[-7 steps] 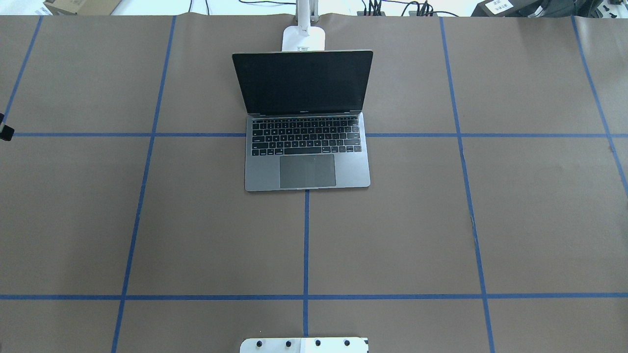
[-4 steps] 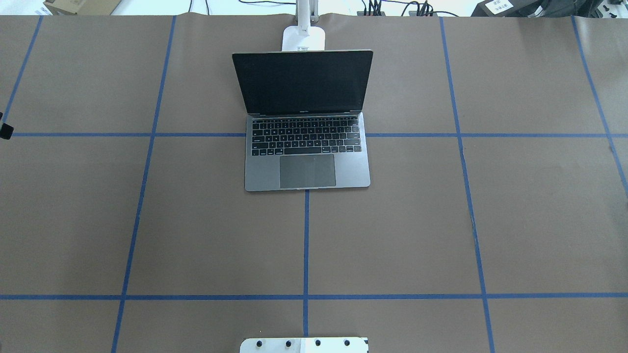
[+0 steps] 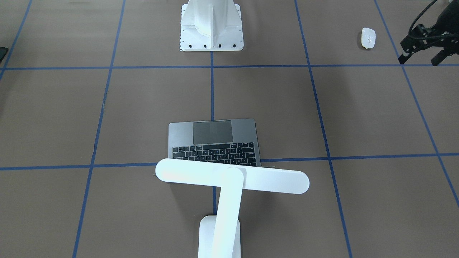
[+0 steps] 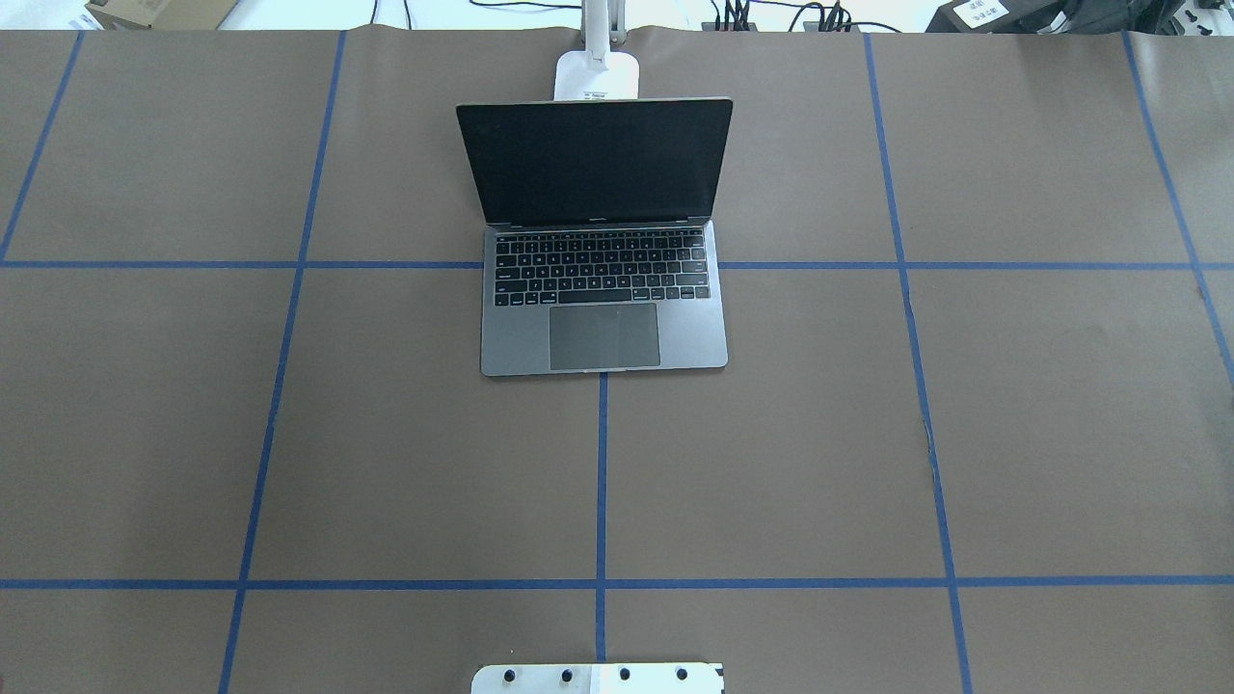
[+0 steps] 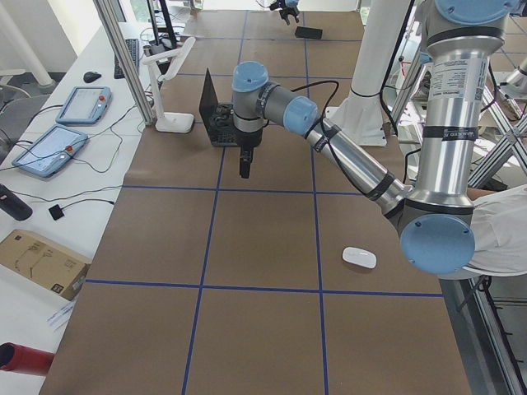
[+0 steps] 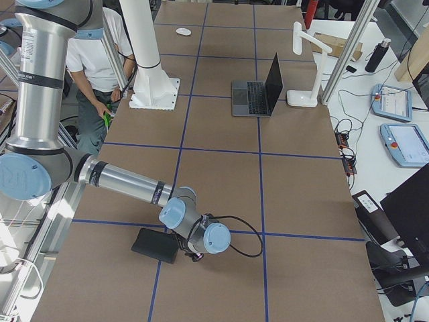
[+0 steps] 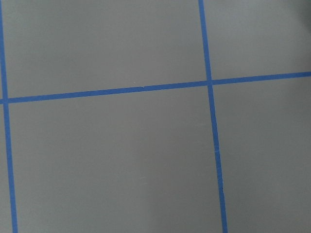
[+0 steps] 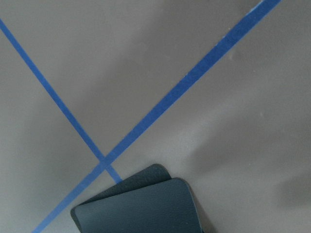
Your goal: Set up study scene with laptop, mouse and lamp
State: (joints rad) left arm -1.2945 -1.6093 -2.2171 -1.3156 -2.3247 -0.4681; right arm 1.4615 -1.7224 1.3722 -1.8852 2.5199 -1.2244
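Front view: the open laptop (image 3: 211, 139) sits mid-bench (image 3: 358, 114), the lamp (image 3: 233, 179) with its bar head above the screen end. The mouse (image 3: 368, 37) lies well apart, on the robot's left. The left tool (image 3: 420, 59) hangs with fingers apart.

Right-side view: the right tool (image 6: 196, 255) sits low beside a black pad (image 6: 155, 245); its fingers are apart.

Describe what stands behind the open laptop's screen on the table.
The lamp stands just behind the laptop lid. From overhead only its white base and lower arm show; the lid covers the base's near edge. From the front, the lamp's head hides the screen itself.
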